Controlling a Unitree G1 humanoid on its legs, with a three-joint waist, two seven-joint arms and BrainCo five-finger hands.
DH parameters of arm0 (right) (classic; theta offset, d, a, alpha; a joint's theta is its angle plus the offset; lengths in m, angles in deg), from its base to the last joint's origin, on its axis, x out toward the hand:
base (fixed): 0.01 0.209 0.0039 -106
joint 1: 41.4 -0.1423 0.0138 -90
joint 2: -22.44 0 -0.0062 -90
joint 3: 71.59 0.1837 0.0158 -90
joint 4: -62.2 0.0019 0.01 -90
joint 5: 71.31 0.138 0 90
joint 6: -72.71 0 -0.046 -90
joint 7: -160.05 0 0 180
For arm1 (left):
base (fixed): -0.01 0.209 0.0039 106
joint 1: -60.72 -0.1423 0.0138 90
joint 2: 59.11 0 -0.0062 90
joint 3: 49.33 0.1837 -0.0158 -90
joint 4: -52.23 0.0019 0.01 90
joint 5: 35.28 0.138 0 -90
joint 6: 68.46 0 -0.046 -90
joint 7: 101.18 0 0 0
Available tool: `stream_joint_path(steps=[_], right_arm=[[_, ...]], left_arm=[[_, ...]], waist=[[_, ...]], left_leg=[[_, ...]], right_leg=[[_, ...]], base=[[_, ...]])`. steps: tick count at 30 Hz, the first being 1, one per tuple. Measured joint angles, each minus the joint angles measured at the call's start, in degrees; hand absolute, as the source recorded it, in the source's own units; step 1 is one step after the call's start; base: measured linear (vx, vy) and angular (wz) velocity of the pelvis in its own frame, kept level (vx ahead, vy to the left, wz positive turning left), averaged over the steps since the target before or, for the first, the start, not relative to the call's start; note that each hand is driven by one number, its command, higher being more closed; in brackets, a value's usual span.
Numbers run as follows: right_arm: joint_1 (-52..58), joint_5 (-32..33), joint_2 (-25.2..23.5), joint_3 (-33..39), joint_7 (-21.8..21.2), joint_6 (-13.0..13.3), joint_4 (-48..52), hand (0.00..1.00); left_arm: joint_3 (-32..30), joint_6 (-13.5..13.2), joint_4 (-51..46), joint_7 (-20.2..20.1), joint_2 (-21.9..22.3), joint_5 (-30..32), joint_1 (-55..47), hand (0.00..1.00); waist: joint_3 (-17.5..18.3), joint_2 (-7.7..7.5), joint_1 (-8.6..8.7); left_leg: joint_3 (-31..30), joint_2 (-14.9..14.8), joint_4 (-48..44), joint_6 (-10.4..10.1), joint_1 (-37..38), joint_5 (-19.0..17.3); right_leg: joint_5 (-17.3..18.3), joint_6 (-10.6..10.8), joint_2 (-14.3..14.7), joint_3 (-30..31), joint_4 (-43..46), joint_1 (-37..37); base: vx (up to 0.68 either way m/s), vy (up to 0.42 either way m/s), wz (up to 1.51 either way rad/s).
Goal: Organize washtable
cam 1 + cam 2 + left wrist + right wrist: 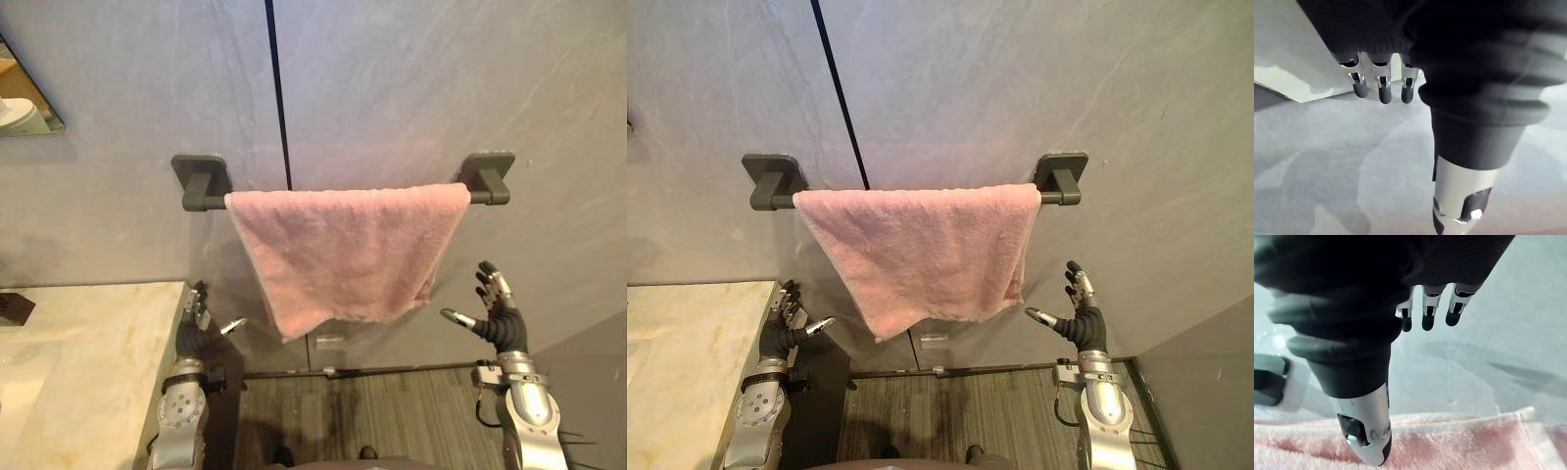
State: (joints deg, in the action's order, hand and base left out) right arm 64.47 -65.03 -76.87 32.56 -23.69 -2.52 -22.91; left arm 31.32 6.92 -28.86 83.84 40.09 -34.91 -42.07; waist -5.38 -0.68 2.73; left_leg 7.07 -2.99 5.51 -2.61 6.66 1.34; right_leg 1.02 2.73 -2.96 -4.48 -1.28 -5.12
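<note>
A pink towel (343, 250) hangs folded over a dark grey wall rail (485, 178), its lower edge slanting down to the left. My right hand (500, 315) is raised open below the rail's right end, just right of the towel and apart from it. In the right wrist view the towel (1459, 440) lies past the thumb (1364, 431). My left hand (199, 323) is open with relaxed fingers left of the towel's lower left corner, beside the washtable (88, 352), holding nothing.
The marble washtable top fills the lower left, with a dark object (14, 308) at its back left edge. A mirror corner (24, 103) shows at the upper left. Grey wall panels stand behind the rail, and striped floor (362, 411) lies below.
</note>
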Motion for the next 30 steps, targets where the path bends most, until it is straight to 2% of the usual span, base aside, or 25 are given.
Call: stream_joint_path(steps=[6, 10, 16, 21, 27, 30], right_arm=[[3.45, -1.09, -2.76, 1.77, 0.2, -0.01, -0.77, 0.0], [3.12, -7.23, -2.79, 1.35, 2.15, -0.4, -9.56, 0.0], [2.32, -18.08, -1.29, -4.0, 3.61, -2.4, -22.75, 0.0], [1.1, -24.63, 0.3, -6.37, 3.74, -2.52, -32.05, 0.0], [0.64, -25.29, 2.04, -8.54, 4.16, -2.86, -40.14, 0.0], [-1.48, -25.46, 2.1, -10.37, 5.11, -4.01, -41.33, 0.0]], left_arm=[[-0.48, 0.44, -0.03, -0.11, 2.28, 0.06, -2.36, 0.0], [-0.32, 0.67, 3.2, -0.69, 2.17, 0.29, -3.87, 0.0], [0.0, 1.16, 15.1, -1.76, 2.03, 0.83, -5.37, 0.0], [0.23, 1.86, 25.2, -2.54, 1.88, 3.23, -6.18, 0.0], [0.26, 2.02, 30.37, -2.4, 1.83, 4.82, -6.42, 0.0], [0.29, 2.0, 30.05, -1.81, 1.42, 4.77, -4.89, 0.0]], waist=[[0.08, -0.09, -0.03], [0.74, -0.43, -0.36], [0.84, -0.28, -0.5], [0.8, -0.11, -0.64], [0.28, -0.23, -0.77], [-0.46, -0.09, -1.73]], left_leg=[[-0.55, -0.02, 0.0, 0.01, 0.11, 0.0], [-0.56, -0.03, -0.01, 0.01, 0.14, 0.01], [-0.67, 0.0, -0.01, 0.01, 0.32, 0.04], [-0.73, 0.14, 0.0, 0.01, 1.08, 0.04], [-1.25, 0.38, 0.0, -0.01, 0.02, 0.05], [-0.36, 0.08, -4.28, 0.53, -7.18, -0.47]], right_leg=[[0.07, 0.11, -0.24, -0.21, -0.04, -0.67], [0.08, 0.11, -0.21, -0.27, 0.03, -0.76], [0.12, 0.15, -0.27, -0.38, 0.44, -0.7], [0.46, 0.36, -0.45, -0.58, 1.17, -0.82], [0.98, 0.93, -0.85, -1.41, 1.43, 0.14], [0.92, 0.8, -1.02, -0.32, 5.43, 7.03]], base=[[0.0, -0.002, 0.04], [0.0, 0.0, 0.0], [0.0, 0.0, 0.0], [0.0, 0.0, 0.0], [-0.04, -0.005, 0.05], [-0.05, -0.004, -0.11]])
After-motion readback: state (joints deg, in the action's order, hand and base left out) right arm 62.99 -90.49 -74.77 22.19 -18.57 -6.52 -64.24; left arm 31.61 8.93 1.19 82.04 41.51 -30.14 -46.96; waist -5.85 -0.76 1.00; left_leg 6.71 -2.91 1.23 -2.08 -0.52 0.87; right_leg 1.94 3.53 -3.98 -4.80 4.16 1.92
